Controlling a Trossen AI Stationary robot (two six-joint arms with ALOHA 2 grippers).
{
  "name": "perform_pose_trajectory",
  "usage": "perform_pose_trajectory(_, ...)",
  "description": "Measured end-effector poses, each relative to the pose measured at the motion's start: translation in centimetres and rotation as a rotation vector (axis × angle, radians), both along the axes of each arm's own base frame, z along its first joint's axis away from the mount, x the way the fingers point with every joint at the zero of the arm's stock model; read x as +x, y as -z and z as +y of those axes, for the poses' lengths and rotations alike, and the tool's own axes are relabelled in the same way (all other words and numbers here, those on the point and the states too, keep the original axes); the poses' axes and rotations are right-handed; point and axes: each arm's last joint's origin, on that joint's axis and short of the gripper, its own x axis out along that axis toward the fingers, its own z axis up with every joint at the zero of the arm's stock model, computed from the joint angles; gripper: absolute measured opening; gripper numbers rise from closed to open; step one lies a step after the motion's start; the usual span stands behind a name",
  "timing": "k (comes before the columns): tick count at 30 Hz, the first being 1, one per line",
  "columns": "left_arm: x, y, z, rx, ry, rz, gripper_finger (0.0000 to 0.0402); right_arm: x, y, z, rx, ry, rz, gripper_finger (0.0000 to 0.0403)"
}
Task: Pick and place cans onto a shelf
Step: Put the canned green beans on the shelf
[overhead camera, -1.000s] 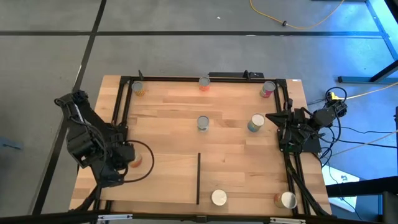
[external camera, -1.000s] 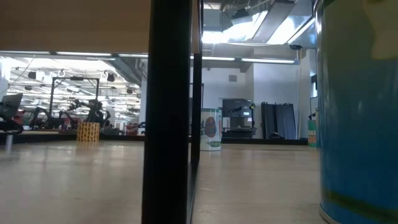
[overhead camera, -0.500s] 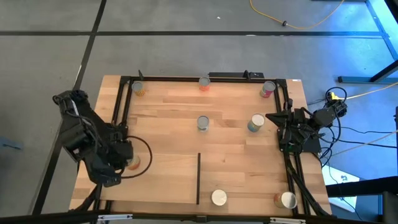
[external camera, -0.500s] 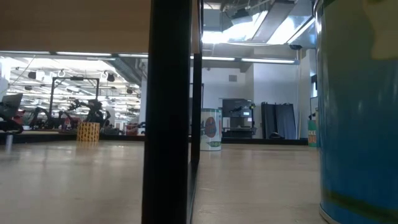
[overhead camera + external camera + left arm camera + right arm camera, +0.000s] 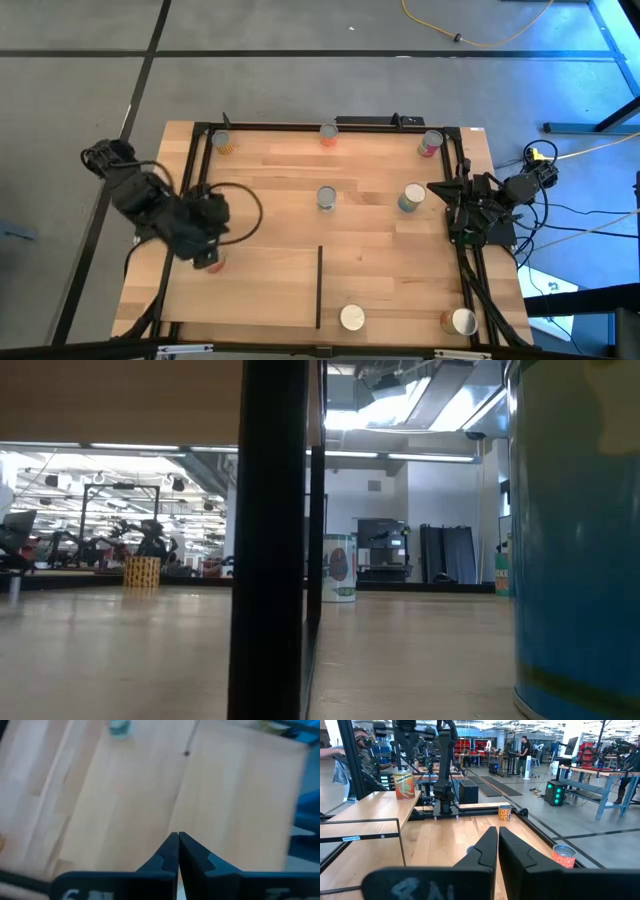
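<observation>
On the worktop (image 5: 380,250), the left gripper (image 5: 207,257) has swung inward, its fingers (image 5: 170,851) now clenched, seemingly empty; an orange can (image 5: 216,264) stands beside it, ungrasped. Right gripper (image 5: 437,189) waits clenched.

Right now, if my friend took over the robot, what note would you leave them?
Left gripper: shut, empty, above the table's left side.
Right gripper: shut, empty, waiting at the right edge.
Orange can: upright just beside the left gripper, apparently on the shelf; nothing grips it.
Other cans: seven on the tabletop, three along the far edge, two mid-table, two at the near edge.
Done: at most one can placed.
Left: move the other seven onto the shelf.
</observation>
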Motion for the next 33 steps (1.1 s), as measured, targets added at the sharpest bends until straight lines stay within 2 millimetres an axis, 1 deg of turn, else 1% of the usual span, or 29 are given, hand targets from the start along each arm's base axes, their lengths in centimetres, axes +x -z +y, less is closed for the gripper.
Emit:
perform_pose_trajectory(4, 0.8, 1.9, 0.5, -0.064, -0.022, 0.137, 0.0001, 0.0, 0.0, 0.0, 0.001, 0.0, 0.0, 0.002)
perform_pose_trajectory(7, 1.1, 3.3, 0.6, -0.109, -0.021, 0.233, 0.0, 0.0, 0.0, 0.0, 0.0, 0.0, 0.0, 0.002)
perform_pose_trajectory(14, 1.5, 4.7, 1.1, -0.155, -0.02, 0.332, 0.0, 0.0, 0.0, 0.0, -0.001, 0.0, 0.0, 0.002)
perform_pose_trajectory(24, 1.3, 4.9, 0.8, -0.285, -0.009, 0.418, 0.0, 0.0, 0.0, 0.0, -0.022, 0.0, 0.005, 0.002)
perform_pose_trajectory(33, 0.7, 4.8, -0.3, -0.39, -0.02, 0.498, 0.0, 0.0, 0.0, 0.0, -0.021, 0.0, 0.004, 0.002)
